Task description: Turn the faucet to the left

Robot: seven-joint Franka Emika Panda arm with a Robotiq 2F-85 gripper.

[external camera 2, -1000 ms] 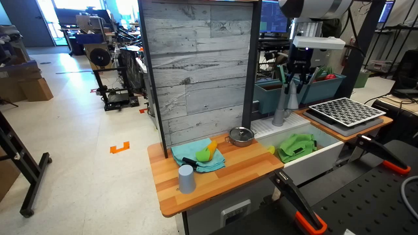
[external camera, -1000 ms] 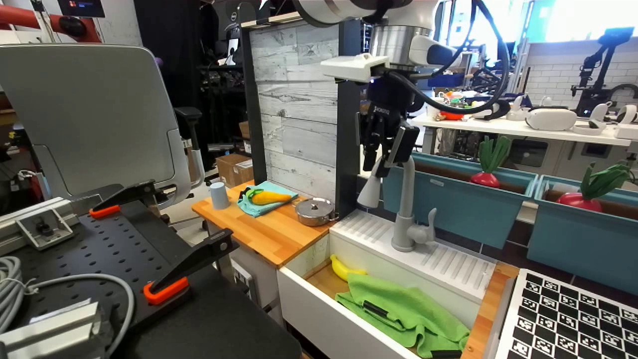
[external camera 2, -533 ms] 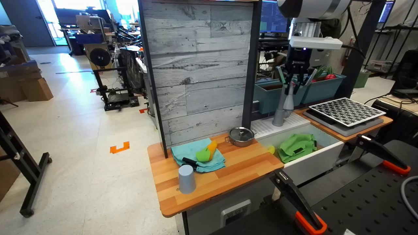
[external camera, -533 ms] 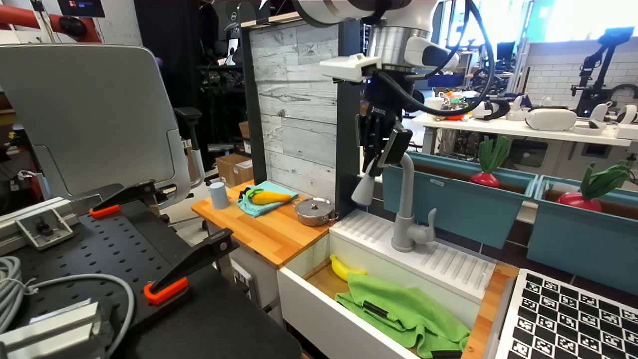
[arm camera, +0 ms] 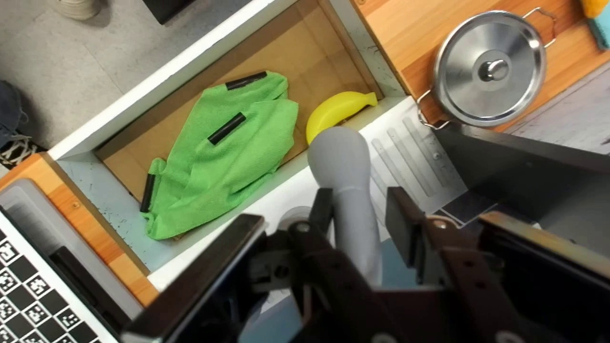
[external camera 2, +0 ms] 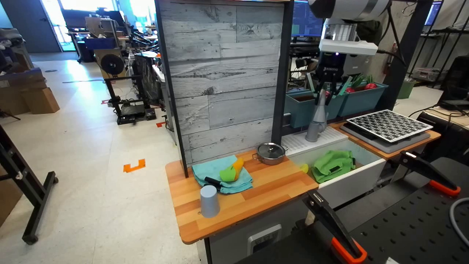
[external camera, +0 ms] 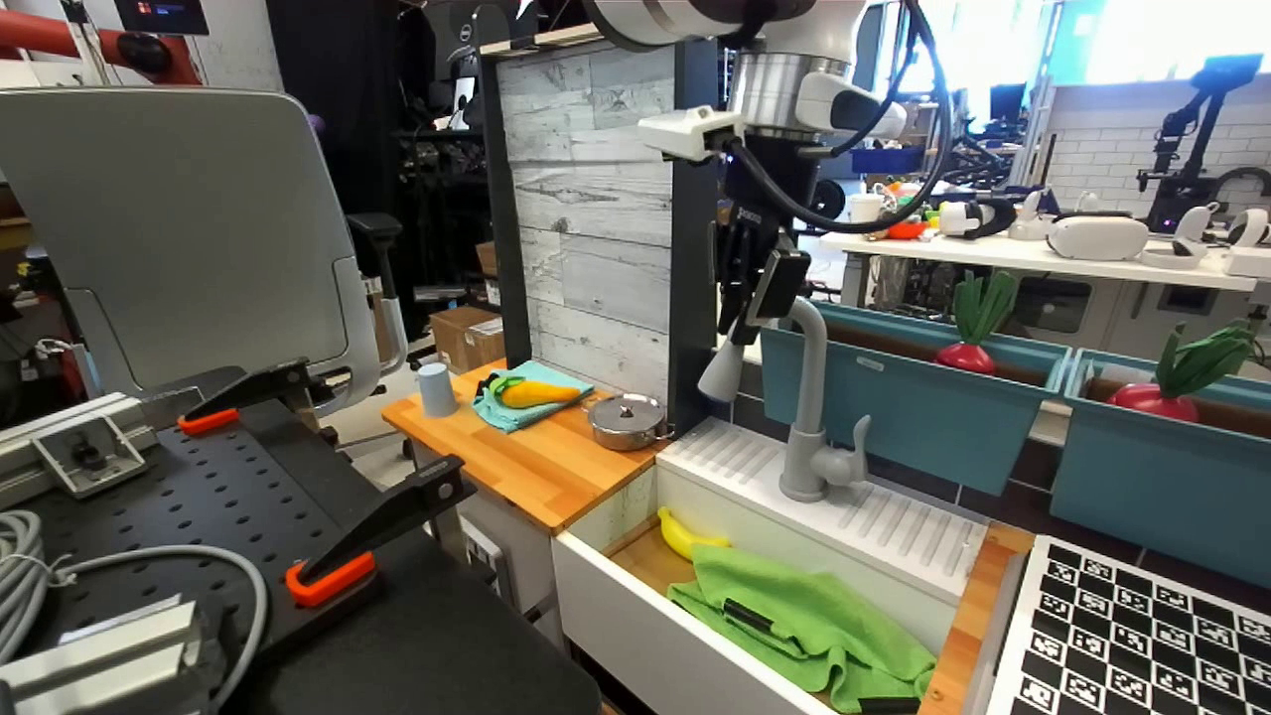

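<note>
The spout (arm camera: 340, 159) of the faucet (external camera: 812, 387) is straddled by the gripper (arm camera: 359, 205), fingers (arm camera: 321, 209) parted; leftward, a pot (external camera: 628, 427) is seen.

Arm (external camera: 779, 89) cut off at top, faucet (arm camera: 340, 157) partly hidden by pincer (arm camera: 360, 208), checkered board (arm camera: 33, 290) cropped

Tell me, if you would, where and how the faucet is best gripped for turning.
Probably by its spout, just behind the flared head, coming from above with a finger on either side. The narrow spout reaches out from the upright stem, which should give leverage for swinging, and the open gripper straddles it there.
</note>
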